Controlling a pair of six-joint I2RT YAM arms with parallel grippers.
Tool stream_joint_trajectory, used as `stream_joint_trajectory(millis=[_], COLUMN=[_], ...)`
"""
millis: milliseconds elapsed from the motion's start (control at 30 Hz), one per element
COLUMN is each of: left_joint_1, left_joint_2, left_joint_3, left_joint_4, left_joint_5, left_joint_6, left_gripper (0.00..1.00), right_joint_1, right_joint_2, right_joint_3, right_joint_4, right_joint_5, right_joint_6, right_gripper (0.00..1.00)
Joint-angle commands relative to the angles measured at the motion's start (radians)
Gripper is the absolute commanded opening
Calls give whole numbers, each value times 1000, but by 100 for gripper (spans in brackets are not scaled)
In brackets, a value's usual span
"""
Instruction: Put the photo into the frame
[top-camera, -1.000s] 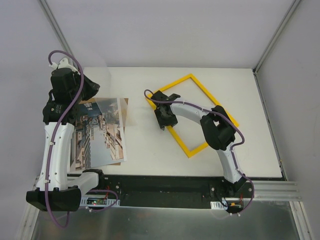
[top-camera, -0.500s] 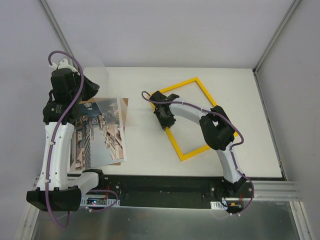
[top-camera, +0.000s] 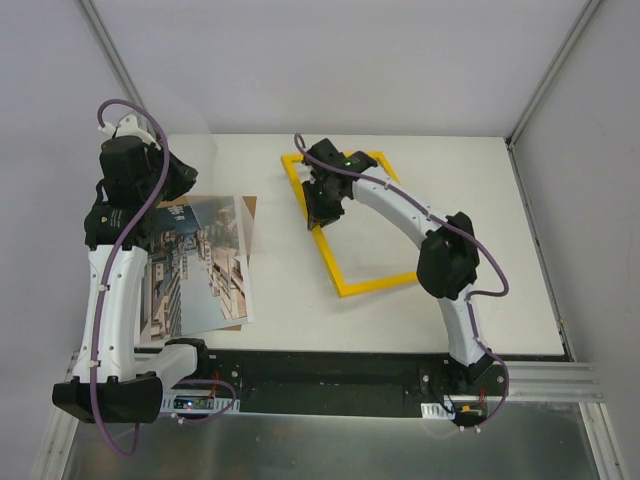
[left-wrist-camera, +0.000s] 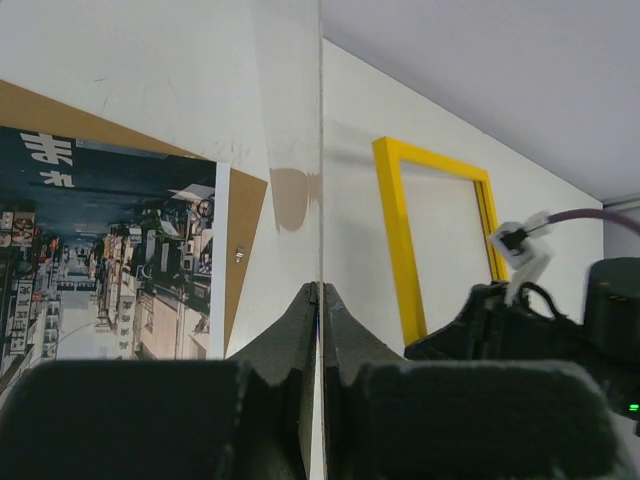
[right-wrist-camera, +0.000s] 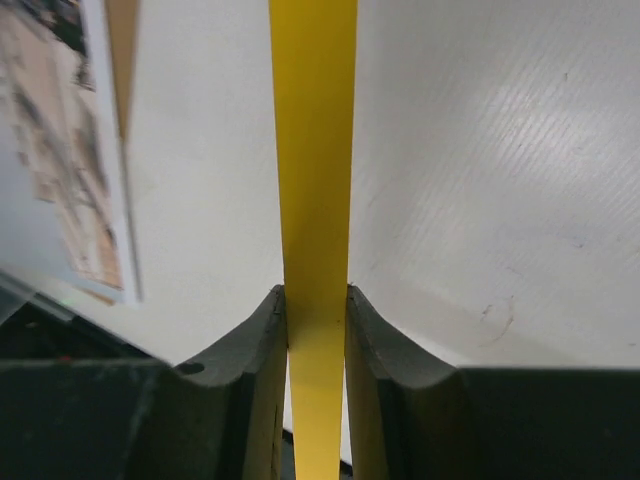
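Frame (top-camera: 330, 262): thin rectangle, bright yellow face up, open in the middle with the white counter (top-camera: 480, 200) showing through. It is mid-counter, well apart from the photo (top-camera: 200, 265). Photo: a street-scene print with a white border, lying flat at the left on a brown backing board (top-camera: 248, 205). My right arm reaches from the near-right base, elbow bent out to the right, forearm arcing far and left. My right end effector (top-camera: 322, 208) is closed across the frame's left long rail near its middle, and the wrist view shows one finger (right-wrist-camera: 262, 370) pressed on each side of the yellow strip (right-wrist-camera: 312, 150). The held side of the frame is lifted off the counter. My left arm stands tall over the left edge. My left end effector (left-wrist-camera: 320, 300) is fully closed on the edge of a clear pane (top-camera: 215, 165). The frame's long axis runs far to near, its near end angled right, with the short rails lying crosswise.
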Motion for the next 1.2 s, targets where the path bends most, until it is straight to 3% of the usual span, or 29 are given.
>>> stream_joint_trajectory(millis=[0, 300, 500, 900, 1167], left_joint_1=[8, 8, 6, -18, -256], left_joint_2=[-25, -6, 17, 89, 145], left_joint_3=[52, 52, 57, 110, 147], left_joint_4=[34, 31, 31, -12, -35], left_joint_5=[-5, 19, 76, 210, 67], left_joint_6=[33, 27, 19, 71, 93], left_gripper=[0, 0, 0, 0, 0], right_joint_1=[-62, -141, -162, -216, -265], right_joint_2=[-162, -274, -314, -440, -512], right_joint_3=[103, 100, 23, -343, -526], right_joint_4=[-6, 287, 599, 1052, 1227], right_joint_5=[-180, -439, -531, -576, -611], right_joint_6=[150, 494, 756, 982, 1056], right_gripper=[1, 1, 1, 1, 2])
